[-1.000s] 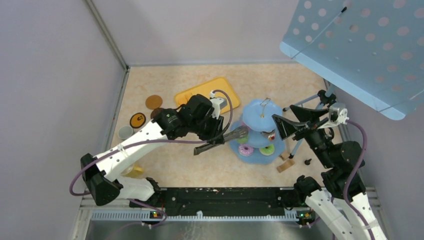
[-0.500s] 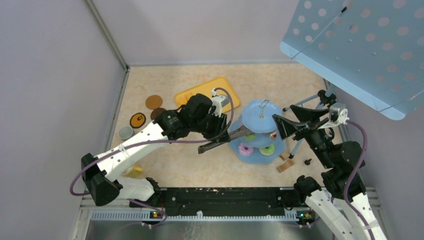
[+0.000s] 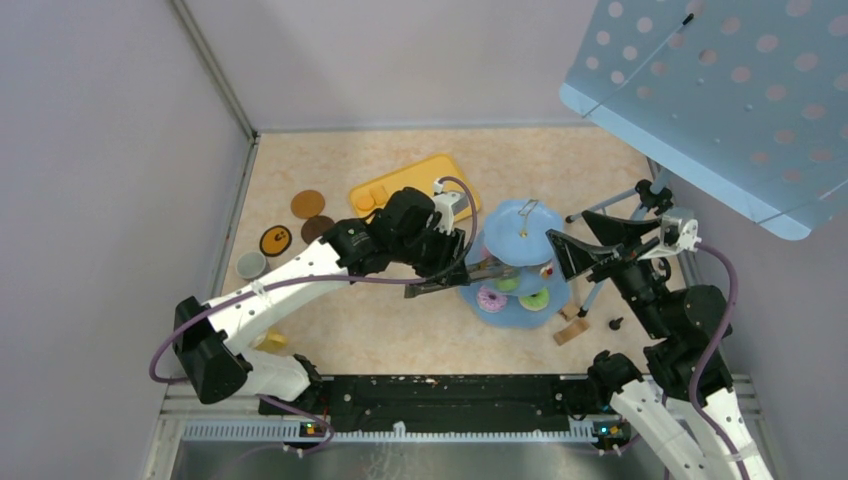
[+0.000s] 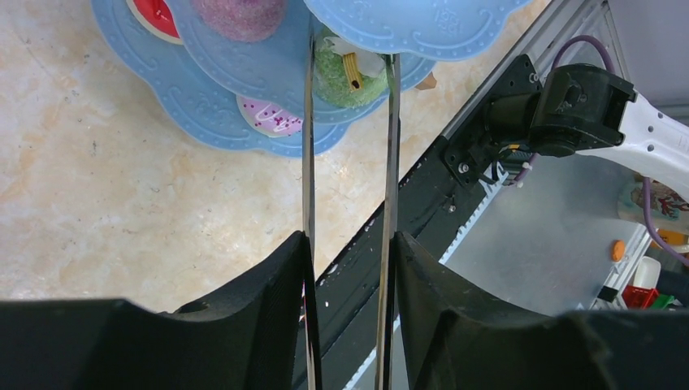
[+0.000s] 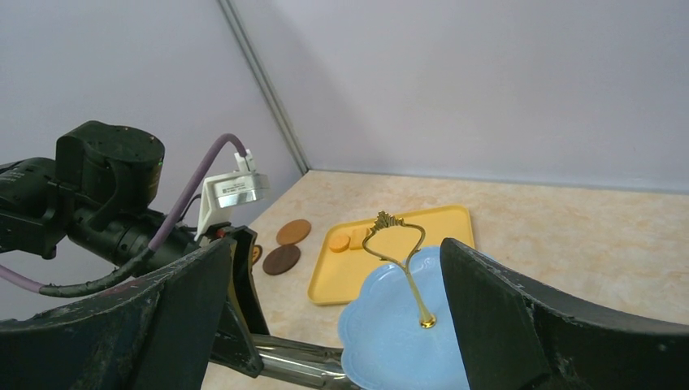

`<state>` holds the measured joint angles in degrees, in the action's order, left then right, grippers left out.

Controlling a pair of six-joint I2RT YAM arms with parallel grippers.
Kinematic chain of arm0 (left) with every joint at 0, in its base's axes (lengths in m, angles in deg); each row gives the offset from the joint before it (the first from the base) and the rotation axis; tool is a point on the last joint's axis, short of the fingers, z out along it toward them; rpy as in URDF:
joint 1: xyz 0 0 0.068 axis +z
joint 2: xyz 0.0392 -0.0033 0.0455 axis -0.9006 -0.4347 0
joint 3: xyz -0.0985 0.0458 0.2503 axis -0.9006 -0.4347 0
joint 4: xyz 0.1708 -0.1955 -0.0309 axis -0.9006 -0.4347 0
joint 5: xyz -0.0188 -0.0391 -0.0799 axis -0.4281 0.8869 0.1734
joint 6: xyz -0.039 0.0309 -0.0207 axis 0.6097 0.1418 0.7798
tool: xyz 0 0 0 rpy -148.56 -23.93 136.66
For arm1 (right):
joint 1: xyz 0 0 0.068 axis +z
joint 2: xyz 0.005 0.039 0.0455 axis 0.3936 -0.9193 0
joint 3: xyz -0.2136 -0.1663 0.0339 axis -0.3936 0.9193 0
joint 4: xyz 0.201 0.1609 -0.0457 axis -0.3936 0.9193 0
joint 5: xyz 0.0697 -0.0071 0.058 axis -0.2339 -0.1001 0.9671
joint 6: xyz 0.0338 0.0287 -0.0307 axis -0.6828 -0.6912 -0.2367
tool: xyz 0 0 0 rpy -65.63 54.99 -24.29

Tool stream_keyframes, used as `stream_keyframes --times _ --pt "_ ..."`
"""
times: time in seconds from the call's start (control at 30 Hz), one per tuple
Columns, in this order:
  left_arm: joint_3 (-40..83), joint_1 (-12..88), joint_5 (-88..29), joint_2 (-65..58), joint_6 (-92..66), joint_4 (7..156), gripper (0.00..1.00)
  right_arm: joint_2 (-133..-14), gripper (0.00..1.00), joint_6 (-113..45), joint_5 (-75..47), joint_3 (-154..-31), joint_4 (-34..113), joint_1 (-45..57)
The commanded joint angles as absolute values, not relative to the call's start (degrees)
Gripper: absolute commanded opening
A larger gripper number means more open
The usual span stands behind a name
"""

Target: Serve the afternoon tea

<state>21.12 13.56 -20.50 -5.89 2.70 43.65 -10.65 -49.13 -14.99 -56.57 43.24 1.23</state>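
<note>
The left claw (image 4: 349,244) holds the long metal tongs (image 4: 309,162). Its two black fingers (image 4: 260,284) press on the outside of the two thin metal arms, so the claw is about half closed around them. The tongs reach out to the pale-blue stand (image 3: 520,225), which sits on the tabletop (image 3: 400,330) in front of the right arm. The tong arms are a little apart, and a green treat (image 4: 349,73) with a bit of white and yellow on it sits between their ends, under the top plate of the stand. The very ends are hidden by that plate, so I cannot tell if they touch the treat. On the big bottom plate lie a pink donut (image 3: 491,299) with sprinkles and a green donut (image 3: 534,299), side by side at the near edge. The right claw (image 3: 562,232) hangs just beside the stand with its fingers spread wide and nothing between them. From its camera the gold loop handle (image 5: 396,244) on the top plate shows between the fingers. Farther back lies the yellow tray (image 3: 420,175) with orange biscuits (image 3: 367,200) on its left end. Two brown coasters (image 3: 307,204) lie left of the tray, near each other.
</note>
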Motion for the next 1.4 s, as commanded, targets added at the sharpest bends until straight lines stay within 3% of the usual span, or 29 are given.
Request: stream_keyframes --times 0.0,0.8,0.97,1.03,1.13,1.37 --pt "21.48 13.34 -19.87 -4.78 1.23 47.52 0.50 -10.16 0.97 -48.59 -15.21 -56.64 42.02 0.74" --pt "20.65 13.34 -27.69 4.22 -2.89 37.58 0.50 -11.57 0.97 -49.31 -14.12 -55.11 40.57 0.74" --pt "20.52 13.50 -35.10 5.58 -5.91 30.37 0.50 -11.44 0.97 -48.74 -14.53 -56.18 41.69 0.73" --pt "20.87 13.63 -43.07 5.57 -5.86 26.90 0.50 -11.51 0.97 -48.63 -14.49 -56.24 41.67 0.79" --pt "21.09 16.78 -51.81 4.44 -6.81 25.65 0.52 -11.57 0.97 -48.58 -14.47 -55.84 41.30 0.74" --pt "22.75 27.54 -49.00 -5.74 -8.17 37.67 0.55 -12.20 0.97 -48.81 -14.12 -56.64 41.13 0.80"
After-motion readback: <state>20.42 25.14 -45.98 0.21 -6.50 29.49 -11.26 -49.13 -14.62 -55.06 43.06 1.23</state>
